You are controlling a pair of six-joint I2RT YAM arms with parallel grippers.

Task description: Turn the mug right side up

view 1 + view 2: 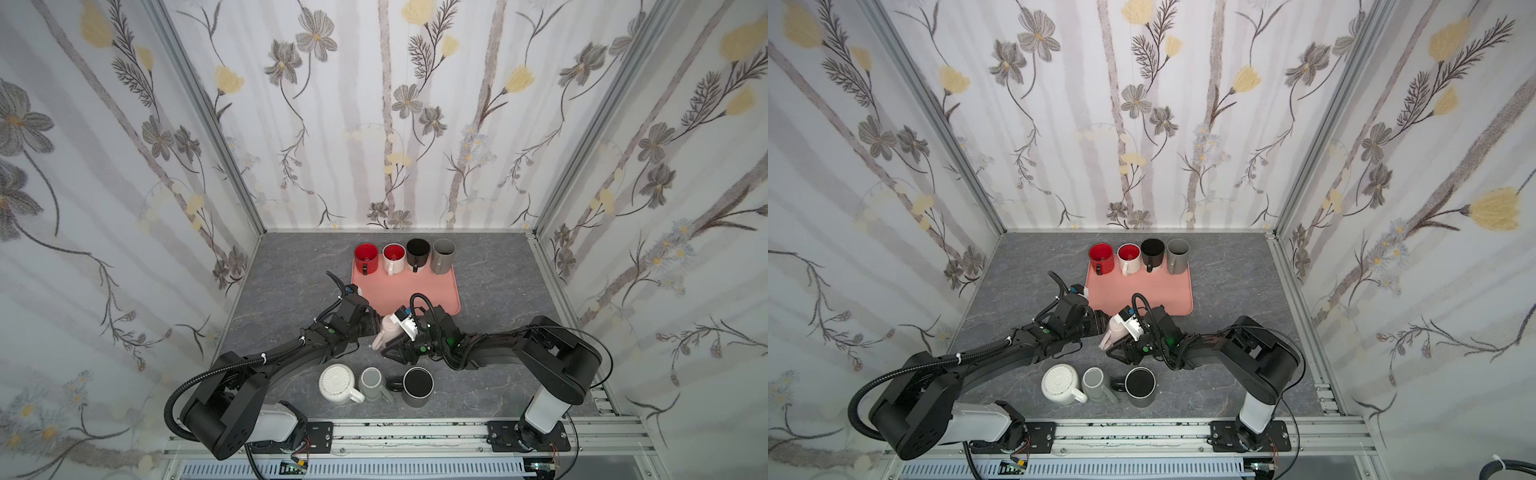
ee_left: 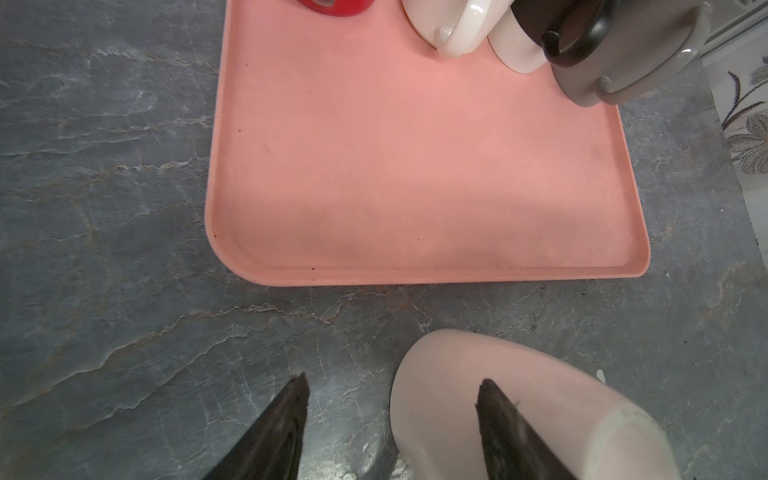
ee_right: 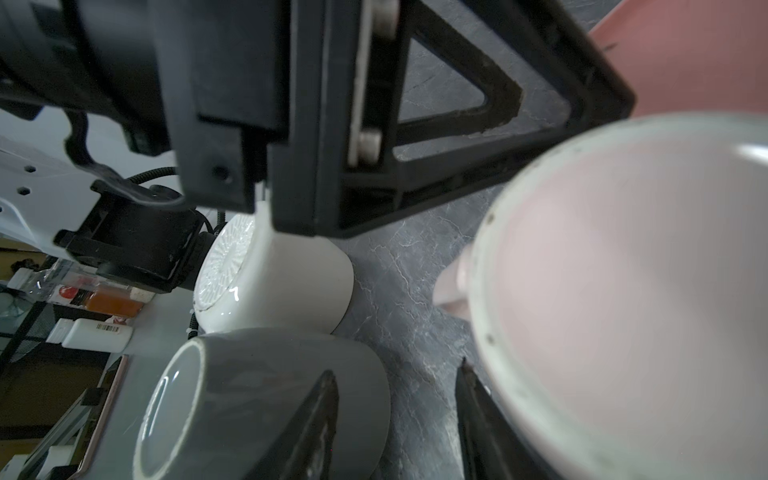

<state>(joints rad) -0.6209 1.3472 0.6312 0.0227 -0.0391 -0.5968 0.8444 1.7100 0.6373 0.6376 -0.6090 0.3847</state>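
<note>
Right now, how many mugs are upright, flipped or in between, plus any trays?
Upright on the tray: 4 (red mug, red-lined cream mug, black mug, grey mug)
Upside down: 3 (white mug, pale grey mug, dark mug)
Tilted, off the tray: 1 (pink mug)
Tray: 1
Total: 9

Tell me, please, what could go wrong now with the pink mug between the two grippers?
1. The pink mug sits tilted between the left gripper and the right gripper, and both look open, so it may roll or tip over.
2. The gray mug and the white mug stand close to the right gripper; a careless swing could knock them.
</note>
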